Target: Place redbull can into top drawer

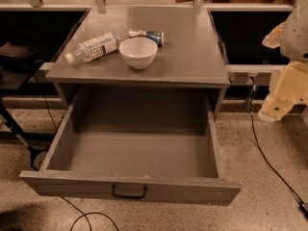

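The redbull can [152, 35], blue and silver, lies on its side on the grey cabinet top [192, 57], just behind a white bowl [138, 52]. The top drawer [130, 189] is pulled fully out below the cabinet top. Its inside shows nothing in it, and its dark handle [129, 192] is at the front centre. My gripper [273, 110] hangs with the cream-coloured arm at the right edge of the view. It is beside the cabinet's right side, far from the can, and nothing shows in it.
A clear plastic bottle [94, 47] with a white label lies on its side left of the bowl. Black cables [262, 153] run over the speckled floor at right and under the drawer front. Dark shelving [29, 47] stands at left.
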### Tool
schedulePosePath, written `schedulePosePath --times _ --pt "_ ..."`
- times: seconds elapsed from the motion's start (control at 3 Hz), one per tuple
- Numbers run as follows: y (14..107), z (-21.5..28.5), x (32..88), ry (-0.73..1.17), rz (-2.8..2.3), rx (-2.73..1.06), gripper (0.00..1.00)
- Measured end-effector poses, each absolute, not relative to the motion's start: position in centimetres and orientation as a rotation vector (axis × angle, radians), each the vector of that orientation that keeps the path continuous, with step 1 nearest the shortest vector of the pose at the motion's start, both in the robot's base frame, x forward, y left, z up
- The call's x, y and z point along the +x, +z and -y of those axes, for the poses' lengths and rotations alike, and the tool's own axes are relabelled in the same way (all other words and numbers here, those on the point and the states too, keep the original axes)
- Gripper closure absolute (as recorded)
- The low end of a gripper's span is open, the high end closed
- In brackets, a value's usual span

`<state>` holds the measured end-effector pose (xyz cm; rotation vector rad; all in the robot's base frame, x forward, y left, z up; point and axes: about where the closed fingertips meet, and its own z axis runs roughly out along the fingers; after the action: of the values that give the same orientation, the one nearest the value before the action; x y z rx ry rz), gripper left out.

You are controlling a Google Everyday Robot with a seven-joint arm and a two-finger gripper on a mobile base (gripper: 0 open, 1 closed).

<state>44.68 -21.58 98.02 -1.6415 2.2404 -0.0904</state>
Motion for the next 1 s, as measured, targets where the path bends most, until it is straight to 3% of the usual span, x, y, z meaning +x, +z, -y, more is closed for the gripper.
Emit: schedulePosePath --times 1.0 --pt "99.3 17.8 52.6 0.037 -2.184 -1.242 0.00"
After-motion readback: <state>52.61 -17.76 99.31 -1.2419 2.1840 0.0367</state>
